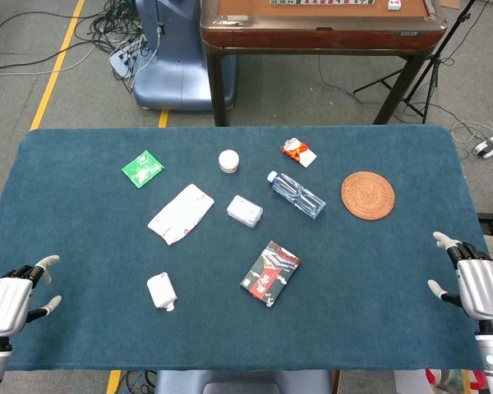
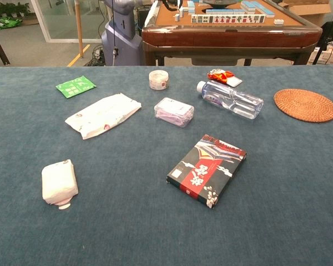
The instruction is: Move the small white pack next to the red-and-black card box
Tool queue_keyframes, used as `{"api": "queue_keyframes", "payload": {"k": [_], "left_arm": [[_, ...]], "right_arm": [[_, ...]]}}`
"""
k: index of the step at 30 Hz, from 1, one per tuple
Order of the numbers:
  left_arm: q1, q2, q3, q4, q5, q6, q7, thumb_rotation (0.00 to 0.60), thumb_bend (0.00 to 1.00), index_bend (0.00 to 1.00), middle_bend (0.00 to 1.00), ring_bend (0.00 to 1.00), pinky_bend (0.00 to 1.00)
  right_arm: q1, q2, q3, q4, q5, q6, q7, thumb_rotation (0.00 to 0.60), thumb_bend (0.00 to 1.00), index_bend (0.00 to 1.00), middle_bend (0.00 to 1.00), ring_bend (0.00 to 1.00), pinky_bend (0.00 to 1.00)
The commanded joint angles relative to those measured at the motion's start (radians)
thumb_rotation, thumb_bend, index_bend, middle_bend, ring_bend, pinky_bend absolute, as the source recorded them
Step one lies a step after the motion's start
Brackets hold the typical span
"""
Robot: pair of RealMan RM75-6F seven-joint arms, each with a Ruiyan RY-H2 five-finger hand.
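Observation:
A small white pack (image 1: 161, 290) (image 2: 59, 182) lies flat on the blue table cloth near the front, left of centre. The red-and-black card box (image 1: 270, 272) (image 2: 207, 169) lies to its right, a clear gap between them. My left hand (image 1: 8, 300) hovers at the table's front left corner, fingers apart and holding nothing, well left of the pack. At the front right edge my right hand (image 1: 476, 283) also has its fingers spread and holds nothing, far right of the box. Neither hand shows in the chest view.
Further back lie a larger white pouch (image 1: 181, 213), a small wrapped pack (image 1: 245, 211), a water bottle (image 1: 297, 194) on its side, a round white tub (image 1: 228, 161), a green sachet (image 1: 142, 168), a red snack packet (image 1: 298, 152) and a woven coaster (image 1: 367, 194).

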Motion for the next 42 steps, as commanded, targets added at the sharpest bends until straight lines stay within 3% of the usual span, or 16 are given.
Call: {"api": "queue_keyframes", "payload": {"k": [1, 11, 14, 18, 21, 27, 33, 42], "left_arm": [[0.0, -0.001, 0.001, -0.005, 0.005, 0.006, -0.005, 0.6, 0.18, 0.24, 0.5, 0.45, 0.56], [-0.014, -0.008, 0.002, 0.006, 0.053, 0.029, -0.046, 0.6, 0.17, 0.24, 0.48, 0.42, 0.56], [-0.034, -0.008, 0.018, 0.028, 0.088, 0.009, -0.08, 0.6, 0.1, 0.21, 0.41, 0.32, 0.46], [-0.062, 0.004, 0.037, 0.022, 0.103, -0.047, -0.087, 0.6, 0.02, 0.07, 0.15, 0.08, 0.19], [-0.081, 0.001, 0.038, 0.014, 0.105, -0.078, -0.065, 0.6, 0.01, 0.03, 0.05, 0.0, 0.08], [-0.114, -0.021, 0.041, 0.011, 0.097, -0.14, -0.01, 0.6, 0.01, 0.02, 0.0, 0.0, 0.07], [-0.133, -0.038, 0.034, -0.006, 0.068, -0.18, 0.033, 0.6, 0.01, 0.0, 0.0, 0.0, 0.01], [-0.168, -0.062, 0.034, -0.034, 0.044, -0.242, 0.082, 0.6, 0.01, 0.0, 0.0, 0.0, 0.01]], "right_arm": [[0.0, 0.001, -0.002, -0.001, -0.005, 0.0, 0.004, 0.6, 0.14, 0.21, 0.32, 0.26, 0.45], [-0.014, 0.014, 0.0, -0.009, -0.015, 0.029, 0.035, 0.6, 0.14, 0.21, 0.32, 0.26, 0.45], [-0.02, 0.021, -0.001, -0.007, -0.009, 0.031, 0.048, 0.6, 0.14, 0.21, 0.32, 0.26, 0.45], [-0.027, 0.032, 0.005, -0.014, -0.013, 0.048, 0.06, 0.6, 0.14, 0.21, 0.32, 0.26, 0.45], [-0.03, 0.04, 0.009, -0.018, -0.017, 0.058, 0.073, 0.6, 0.14, 0.21, 0.32, 0.26, 0.45], [-0.034, 0.056, 0.013, -0.022, -0.015, 0.062, 0.096, 0.6, 0.14, 0.21, 0.32, 0.26, 0.45], [-0.034, 0.071, 0.018, -0.024, -0.014, 0.061, 0.114, 0.6, 0.14, 0.21, 0.32, 0.26, 0.45], [-0.035, 0.083, 0.025, -0.025, -0.002, 0.057, 0.136, 0.6, 0.14, 0.22, 0.32, 0.26, 0.45]]}}
